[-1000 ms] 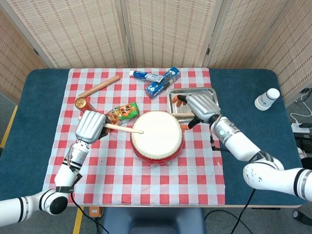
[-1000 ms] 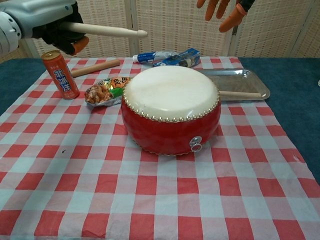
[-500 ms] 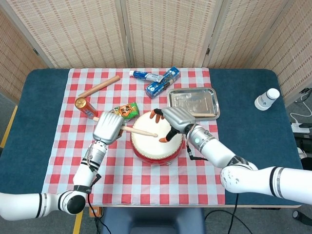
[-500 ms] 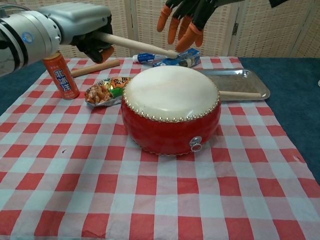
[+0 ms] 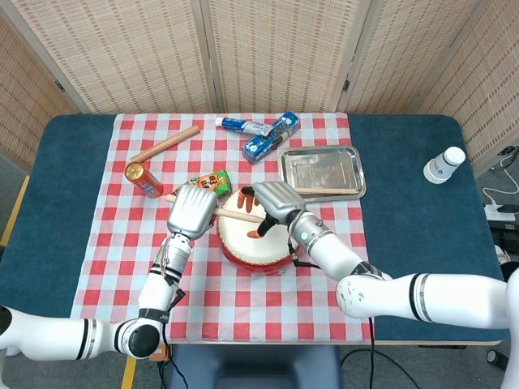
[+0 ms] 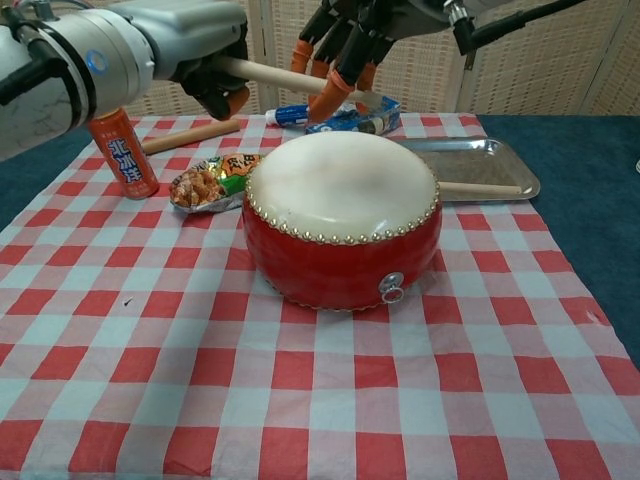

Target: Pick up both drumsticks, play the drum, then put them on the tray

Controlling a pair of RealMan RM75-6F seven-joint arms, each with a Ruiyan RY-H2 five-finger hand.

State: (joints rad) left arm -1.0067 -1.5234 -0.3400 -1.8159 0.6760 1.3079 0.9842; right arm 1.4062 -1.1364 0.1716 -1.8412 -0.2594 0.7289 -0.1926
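A red drum (image 5: 253,256) (image 6: 340,215) stands mid-table on the checked cloth. My left hand (image 5: 193,209) (image 6: 190,45) grips one wooden drumstick (image 5: 235,216) (image 6: 270,74) by its butt, holding it level above the drum's far-left rim with the tip pointing right. My right hand (image 5: 272,203) (image 6: 345,40) hovers over that stick's tip end. Its fingers (image 6: 334,86) are spread and hang down across the shaft, and I see no closed grasp. The second drumstick (image 5: 324,191) (image 6: 480,188) lies along the near edge of the metal tray (image 5: 320,166) (image 6: 480,155), right of the drum.
Left of the drum stand an orange can (image 5: 143,179) (image 6: 120,150) and a snack bag (image 5: 209,183) (image 6: 205,183). A wooden rod (image 5: 165,143), a toothpaste tube (image 5: 243,125) and a blue box (image 5: 270,136) lie behind. A white capped bottle stands far right.
My right hand came away from the tray empty and swung left over the drum to the stick's tip. My left hand carried its drumstick rightward, toward the drum.
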